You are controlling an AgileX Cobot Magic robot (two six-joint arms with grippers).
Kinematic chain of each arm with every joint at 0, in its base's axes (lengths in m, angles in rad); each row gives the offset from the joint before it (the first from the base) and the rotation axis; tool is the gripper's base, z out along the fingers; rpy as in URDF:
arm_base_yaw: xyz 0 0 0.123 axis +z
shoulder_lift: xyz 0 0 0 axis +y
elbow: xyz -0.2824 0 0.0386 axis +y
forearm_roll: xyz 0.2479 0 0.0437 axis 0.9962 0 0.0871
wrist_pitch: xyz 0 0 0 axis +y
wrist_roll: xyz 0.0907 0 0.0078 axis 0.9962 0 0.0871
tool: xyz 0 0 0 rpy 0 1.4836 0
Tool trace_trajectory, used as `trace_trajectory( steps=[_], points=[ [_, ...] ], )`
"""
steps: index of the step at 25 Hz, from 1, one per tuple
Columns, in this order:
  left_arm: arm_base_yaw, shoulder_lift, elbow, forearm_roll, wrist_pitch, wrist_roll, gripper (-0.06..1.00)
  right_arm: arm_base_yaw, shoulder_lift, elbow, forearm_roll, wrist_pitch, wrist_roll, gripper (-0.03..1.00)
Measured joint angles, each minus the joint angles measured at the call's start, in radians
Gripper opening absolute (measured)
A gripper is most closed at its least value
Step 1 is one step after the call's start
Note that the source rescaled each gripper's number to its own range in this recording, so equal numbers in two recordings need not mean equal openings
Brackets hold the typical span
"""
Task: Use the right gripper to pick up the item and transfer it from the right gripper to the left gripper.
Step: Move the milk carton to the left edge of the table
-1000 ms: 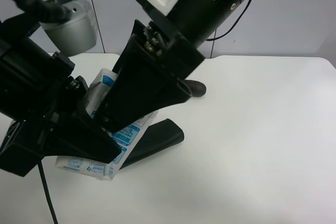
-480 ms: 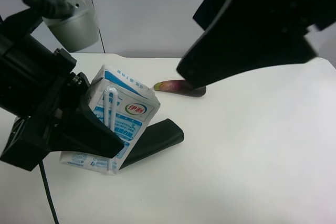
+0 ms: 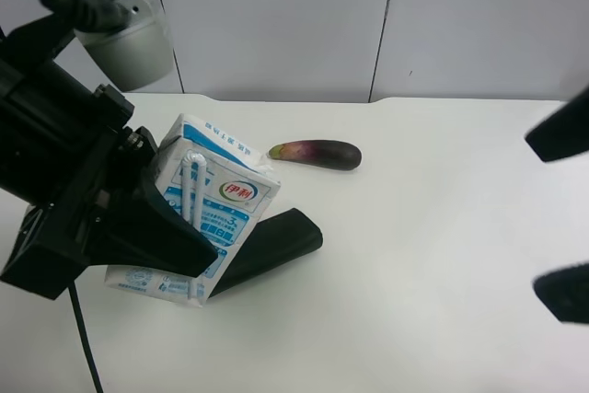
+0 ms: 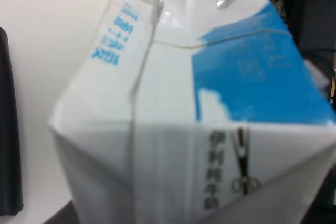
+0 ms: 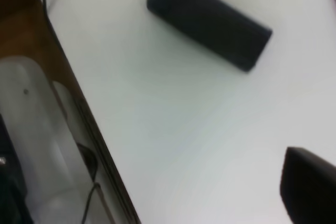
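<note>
Exterior high: left claw (image 3: 189,241) around carton (image 3: 221,195)

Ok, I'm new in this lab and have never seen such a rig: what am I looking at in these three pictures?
It is a robot with two black arms, each ending in two fingers that close on things. The wide picture comes from a camera mounted high over a white table. The other two come from small cameras on the arms' wrists. The left fingers, at the wide picture's left, grip a white-and-blue carton, and that arm's wrist camera shows the carton filling its view. The right fingers, at the right edge, are spread open and hold nothing. That arm's wrist camera looks down on a black case. The case and an eggplant lie on the table.
</note>
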Motion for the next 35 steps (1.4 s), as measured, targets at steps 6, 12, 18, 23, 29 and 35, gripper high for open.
trace_trajectory(
  steps=[6,12,18,23,29,35],
  points=[
    [0.0,0.0,0.0,0.0,0.0,0.0,0.0,0.0,-0.22,0.209,-0.087,0.001,0.101,1.0],
    [0.0,0.0,0.0,0.0,0.0,0.0,0.0,0.0,-0.431,0.37,-0.152,-0.078,0.191,1.0],
    [0.0,0.0,0.0,0.0,-0.021,0.0,0.0,0.0,-0.587,0.428,-0.226,-0.141,0.298,1.0],
    [0.0,0.0,0.0,0.0,-0.035,0.0,0.0,0.0,-0.628,0.428,-0.273,-0.15,0.35,1.0],
    [0.0,0.0,0.0,0.004,-0.037,0.0,0.0,0.0,-0.63,0.431,-0.277,-0.156,0.356,1.0],
    [0.0,0.0,0.0,0.008,-0.04,0.0,0.0,-0.091,-0.63,0.433,-0.274,-0.156,0.356,1.0]
  ],
)
